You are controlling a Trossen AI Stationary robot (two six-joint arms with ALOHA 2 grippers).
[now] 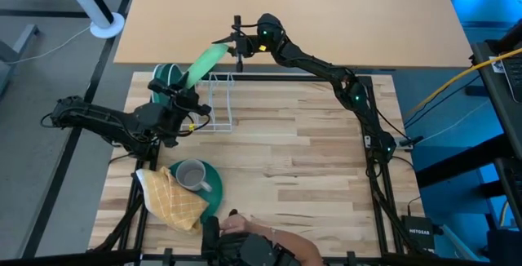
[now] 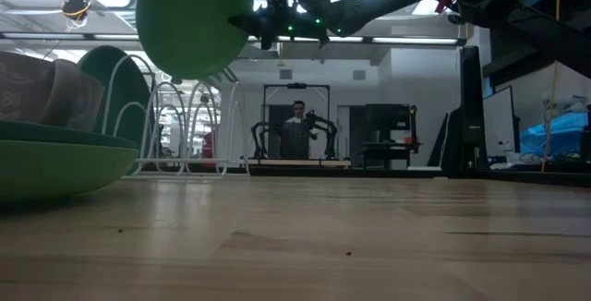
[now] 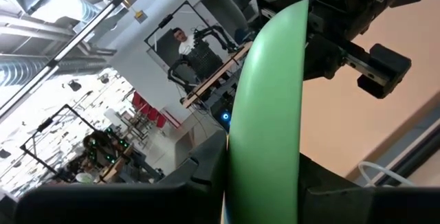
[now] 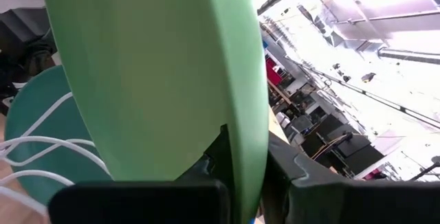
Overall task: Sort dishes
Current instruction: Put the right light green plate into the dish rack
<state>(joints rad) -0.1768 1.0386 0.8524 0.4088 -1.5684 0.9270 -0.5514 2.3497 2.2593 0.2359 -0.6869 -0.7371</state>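
Both grippers clamp one light green plate point(image 1: 204, 64) above the white wire rack point(image 1: 222, 103) at the table's far edge: left gripper point(image 1: 186, 95) reaching up, right gripper point(image 1: 236, 47) stretched across.

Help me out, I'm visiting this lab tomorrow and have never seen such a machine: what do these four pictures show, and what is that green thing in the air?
It is a robot with two dark arms at a wooden table, each ending in a two-finger gripper. One picture looks straight down, one looks level across the tabletop, and two come from cameras on the wrists.

The green thing is a light green plate, held on edge above the white wire rack. Both grippers grip its rim: the left gripper at the lower end, the right gripper at the upper. A teal plate already stands in the rack.

Near the front lie another teal plate with a grey mug on it, and a yellow checked cloth. A person shows far behind, in the room.
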